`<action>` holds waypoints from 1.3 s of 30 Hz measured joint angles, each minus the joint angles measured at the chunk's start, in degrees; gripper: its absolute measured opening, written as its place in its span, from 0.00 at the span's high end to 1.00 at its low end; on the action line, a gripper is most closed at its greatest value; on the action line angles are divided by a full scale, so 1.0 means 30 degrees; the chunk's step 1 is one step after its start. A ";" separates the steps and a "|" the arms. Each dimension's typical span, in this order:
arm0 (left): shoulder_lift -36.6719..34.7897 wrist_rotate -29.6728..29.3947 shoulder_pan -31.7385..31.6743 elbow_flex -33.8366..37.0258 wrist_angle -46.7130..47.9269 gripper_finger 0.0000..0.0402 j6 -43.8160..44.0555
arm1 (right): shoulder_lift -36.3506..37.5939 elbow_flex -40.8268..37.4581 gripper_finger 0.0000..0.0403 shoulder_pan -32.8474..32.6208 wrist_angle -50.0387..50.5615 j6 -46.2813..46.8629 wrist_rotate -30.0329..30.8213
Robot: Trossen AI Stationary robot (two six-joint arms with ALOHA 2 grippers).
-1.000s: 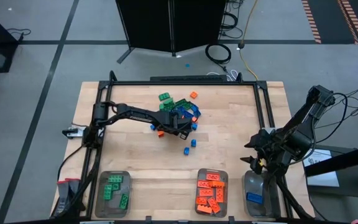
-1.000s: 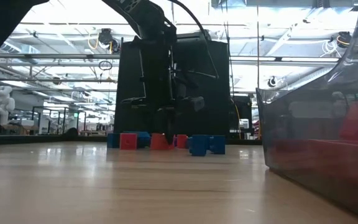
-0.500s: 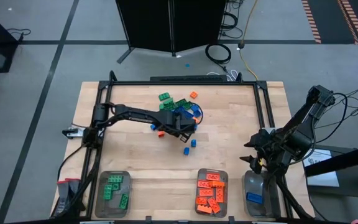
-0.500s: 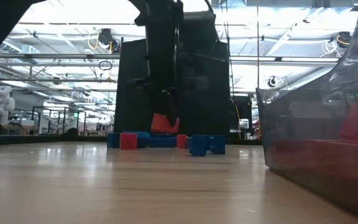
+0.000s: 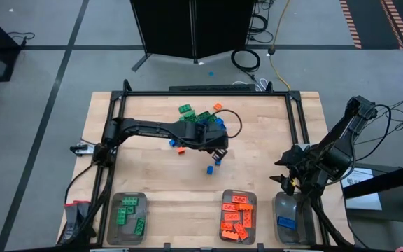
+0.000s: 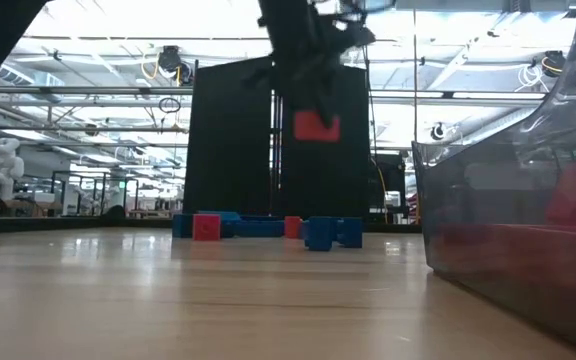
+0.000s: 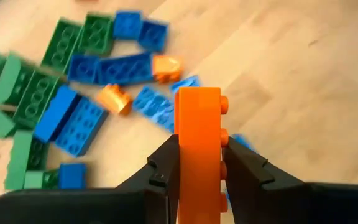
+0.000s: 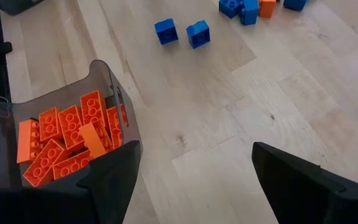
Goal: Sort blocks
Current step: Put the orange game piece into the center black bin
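L gripper (image 7: pixel 199 163) grips orange block (image 7: pixel 198 134), unmarked

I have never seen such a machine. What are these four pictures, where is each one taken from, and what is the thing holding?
This is a robot with two dark arms at a light wooden table. One picture looks straight down from above, one looks level across the table top, and two come from cameras on the arms' wrists.

The left gripper has its fingers shut on a small orange studded plastic brick, lifted above the table. Under it lies a loose pile of green, blue and orange bricks.

The right gripper waits with fingers open near the table's right edge.

Along the near edge stand three clear plastic trays: one with green bricks, one with orange bricks and one with a blue brick.
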State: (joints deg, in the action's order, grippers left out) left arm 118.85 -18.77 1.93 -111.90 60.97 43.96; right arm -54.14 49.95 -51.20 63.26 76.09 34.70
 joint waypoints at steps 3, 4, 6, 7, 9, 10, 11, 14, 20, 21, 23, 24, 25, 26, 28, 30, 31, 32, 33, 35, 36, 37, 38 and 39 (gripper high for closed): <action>0.0000 -0.0001 0.0413 -0.0999 -0.0011 0.77 -0.0502 | 0.0004 0.0000 0.25 0.0000 0.0000 -0.0027 0.0015; 0.0000 0.0001 0.0559 -0.1315 -0.0036 0.77 -0.0625 | 0.0000 0.0000 0.25 0.0000 0.0000 -0.0034 0.0014; 0.0000 0.0001 0.0883 -0.1841 -0.0088 0.77 -0.0945 | 0.0003 0.0000 0.25 0.0000 0.0000 -0.0041 0.0015; 0.0000 0.0001 0.1053 -0.2029 -0.0155 0.77 -0.0976 | 0.0004 0.0000 0.25 0.0000 0.0000 -0.0045 0.0010; 0.0000 0.0001 0.1380 -0.2394 -0.0228 0.77 -0.1034 | 0.0001 0.0000 0.25 0.0000 0.0000 -0.0073 0.0015; 0.0000 0.0001 0.1557 -0.2526 -0.0349 0.77 -0.1287 | -0.0003 0.0000 0.25 0.0000 0.0000 -0.0078 0.0015; 0.0000 -0.0003 0.1755 -0.2626 -0.0593 0.77 -0.1487 | 0.0004 0.0000 0.25 0.0006 0.0000 -0.0077 0.0015; 0.0000 0.0098 0.2361 -0.2739 -0.1682 0.77 -0.1984 | 0.0004 0.0000 0.25 0.0002 0.0000 -0.0085 0.0007; 0.0000 0.1265 0.3496 -0.2739 -0.4176 0.77 -0.3515 | 0.0004 0.0000 0.25 0.0000 0.0000 -0.0085 0.0007; 0.0000 0.1414 0.3650 -0.2739 -0.4461 0.77 -0.3678 | 0.0004 0.0000 0.25 0.0000 0.0000 -0.0090 0.0007; 0.0000 0.1696 0.3958 -0.2739 -0.4940 0.77 -0.3852 | 0.0004 0.0000 0.25 0.0000 0.0000 -0.0162 0.0007; 0.0000 0.1698 0.4078 -0.2739 -0.5193 0.77 -0.3881 | 0.0004 0.0000 0.25 0.0000 0.0000 -0.0165 0.0004; 0.0000 0.1718 0.4189 -0.2739 -0.5431 0.77 -0.3917 | 0.0004 0.0000 0.25 0.0000 0.0000 -0.0165 0.0007; 0.0000 0.1720 0.4321 -0.2739 -0.5624 0.77 -0.3970 | -0.0002 0.0000 0.25 0.0000 0.0000 -0.0165 0.0007; 0.0000 0.1720 0.4549 -0.2739 -0.5955 0.77 -0.4306 | -0.0003 0.0000 0.25 0.0000 0.0000 -0.0165 0.0007; 0.0000 0.1720 0.4741 -0.2739 -0.6255 0.77 -0.4472 | 0.0004 0.0000 0.25 0.0000 0.0000 -0.0165 0.0007; 0.0000 0.1720 0.4795 -0.2739 -0.6376 0.77 -0.4479 | 0.0000 0.0000 0.25 0.0000 0.0000 -0.0165 0.0007; 0.0000 0.1720 0.4841 -0.2739 -0.6404 0.77 -0.4479 | 0.0004 0.0000 0.25 0.0000 0.0000 -0.0165 0.0007; 0.0000 0.1720 0.4894 -0.2739 -0.6415 0.77 -0.4562 | 0.0002 0.0000 0.25 0.0000 0.0000 -0.0165 0.0001; 0.0000 0.1720 0.4980 -0.2735 -0.6604 0.77 -0.4952 | 0.0004 0.0000 0.25 0.0000 0.0000 -0.0165 0.0007; 0.0000 0.1720 0.5025 -0.2732 -0.6725 0.77 -0.5082 | 0.0003 0.0000 0.25 0.0000 0.0000 -0.0165 0.0004; 0.0000 0.1719 0.5038 -0.2728 -0.6837 0.77 -0.5340 | -0.0004 0.0000 0.25 0.0000 0.0000 -0.0165 0.0007; 0.0046 0.1714 0.5070 -0.2646 -0.7010 0.77 -0.5563 | 0.0004 0.0000 0.25 0.0000 0.0000 -0.0165 0.0000; 0.0151 0.1727 0.5064 -0.2567 -0.7248 0.77 -0.5799 | 0.0004 0.0000 0.25 0.0000 0.0000 -0.0165 0.0000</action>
State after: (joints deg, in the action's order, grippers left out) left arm 119.30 -13.59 17.12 -119.60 39.22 26.56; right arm -54.13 49.95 -51.20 63.26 75.59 34.70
